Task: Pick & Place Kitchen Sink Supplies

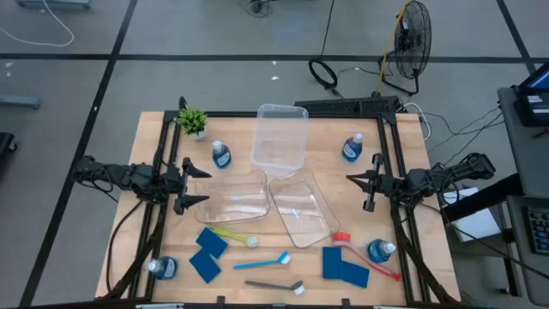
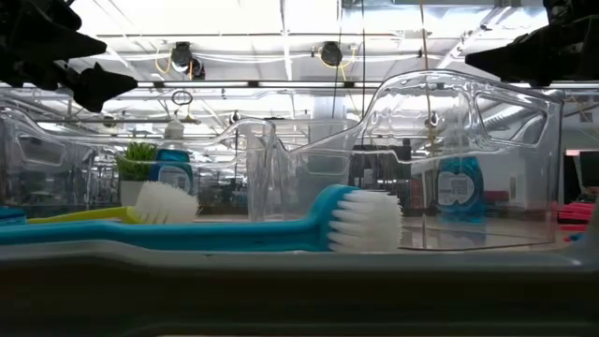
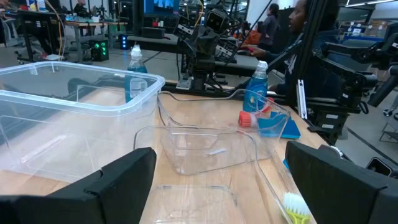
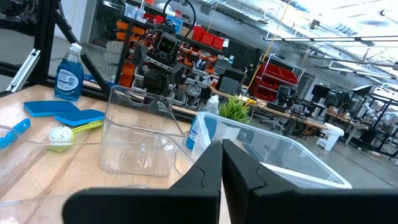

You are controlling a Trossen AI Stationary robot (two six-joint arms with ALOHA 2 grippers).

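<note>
- Left end effector (image 1: 199, 185) hovers open, empty, at the worktop's (image 1: 403, 206) left edge.
- Right end effector (image 1: 364, 190) is closed, empty, at the right edge.
- Bottles (image 1: 221, 154), sponges (image 1: 345, 266) and brushes (image 1: 262, 260) lie on the worktop around the clear bins (image 1: 280, 136).

We count four bottles (image 1: 221, 154) of blue liquid, four blue sponges (image 1: 211, 242), four brushes (image 1: 262, 260), three clear bins (image 1: 280, 136), one potted plant (image 1: 193, 121), and two grippers (image 1: 190, 185).

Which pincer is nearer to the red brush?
Right. The right pincer hangs high up behind the red brush, on its side of the table; the left pincer is far across the bins.
</note>
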